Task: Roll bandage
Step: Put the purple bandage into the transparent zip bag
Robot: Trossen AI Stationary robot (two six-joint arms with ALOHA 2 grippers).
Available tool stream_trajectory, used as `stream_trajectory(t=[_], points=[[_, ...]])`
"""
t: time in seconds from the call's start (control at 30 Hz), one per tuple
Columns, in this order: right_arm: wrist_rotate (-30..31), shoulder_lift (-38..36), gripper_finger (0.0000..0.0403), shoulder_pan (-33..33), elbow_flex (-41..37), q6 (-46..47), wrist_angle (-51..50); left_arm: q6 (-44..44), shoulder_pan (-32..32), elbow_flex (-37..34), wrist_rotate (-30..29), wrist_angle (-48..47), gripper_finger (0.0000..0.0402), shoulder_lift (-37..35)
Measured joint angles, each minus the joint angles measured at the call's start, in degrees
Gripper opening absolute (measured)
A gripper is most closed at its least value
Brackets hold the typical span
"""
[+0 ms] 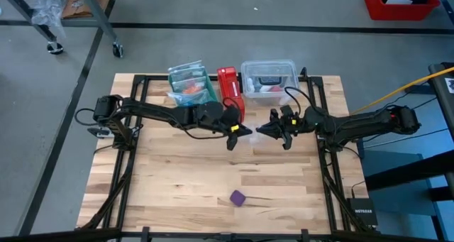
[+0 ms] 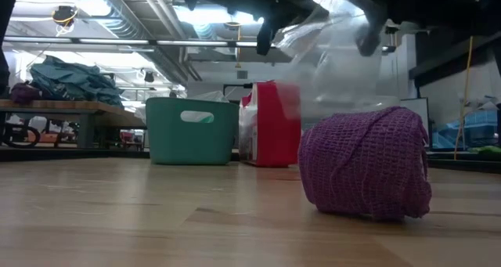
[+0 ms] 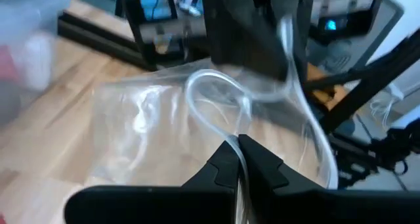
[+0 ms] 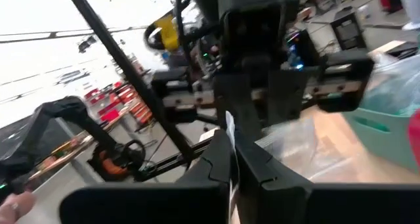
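Observation:
The purple bandage [image 1: 237,198] is a small coiled roll. It rests on its side on the wooden table near the front edge, and it looms large in the low view [image 2: 365,164]. No gripper touches it. My left gripper [image 1: 237,132] and right gripper [image 1: 262,131] face each other above the table's middle, far from the roll. Each is shut on a clear plastic bag [image 2: 337,59] held between them. My left gripper pinches an edge of the clear bag [image 3: 237,140] between its two shut fingers, coming level from the table's left. The bag spreads out beyond the fingertips, clear of the table. My right gripper pinches a thin edge of the same bag [image 4: 230,124] between its shut fingers, coming level from the table's right; the bag is lifted clear of the table.
At the far edge stand a red box [image 1: 229,89], a clear plastic container [image 1: 268,76] and a greenish bin with packets [image 1: 189,83]. The bare wood between the grippers and the roll [image 1: 213,167] is free room.

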Motion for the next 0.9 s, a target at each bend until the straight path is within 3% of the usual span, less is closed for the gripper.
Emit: stream_trajectory(t=[0.23,0.37,0.7,0.9], points=[[1.5,0.0,0.0005,-0.2,0.0,0.0,2.3,0.2,-0.5,0.1,0.3,-5.1,0.0,0.0],[-1.7,0.1,0.0018,-0.2,-0.1,0.0,6.4,-0.5,-0.5,0.0,0.2,-8.5,0.0,0.0],[-2.5,0.0,0.0112,-0.2,-0.1,0.0,5.4,1.7,0.1,0.0,-0.3,-14.4,0.0,-2.5],[-7.6,0.0,0.015,-0.1,-0.1,-2.6,6.4,4.7,0.4,0.0,-4.6,-24.2,0.0,-6.9]])
